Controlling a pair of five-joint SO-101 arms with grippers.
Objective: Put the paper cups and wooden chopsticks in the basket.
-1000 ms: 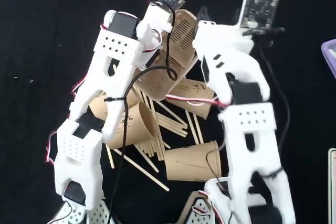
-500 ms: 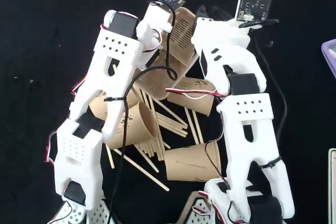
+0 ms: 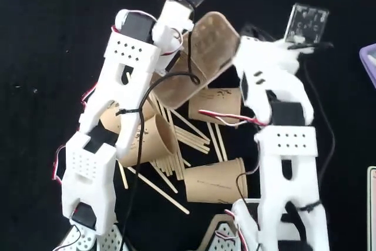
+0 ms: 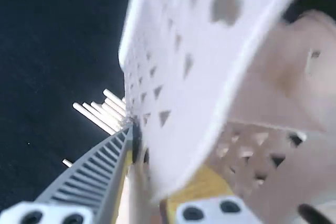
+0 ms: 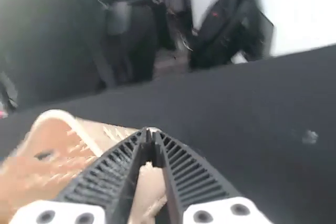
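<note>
Up close at the left wrist, left gripper (image 4: 134, 141) clenched basket (image 4: 173, 77) wall; overhead, left arm (image 3: 126, 80) partly hid paper cups (image 3: 214, 180); right gripper (image 5: 152, 135) pinched shut.

Black table (image 3: 47, 39); purple thing (image 3: 370, 60) at its edge; dark bag (image 5: 231, 19) behind

1 basket (image 3: 205, 42), 3+ paper cups (image 3: 214, 181), chopsticks (image 3: 191, 138) approx a dozen; 2 arms (image 3: 117, 98)
</note>
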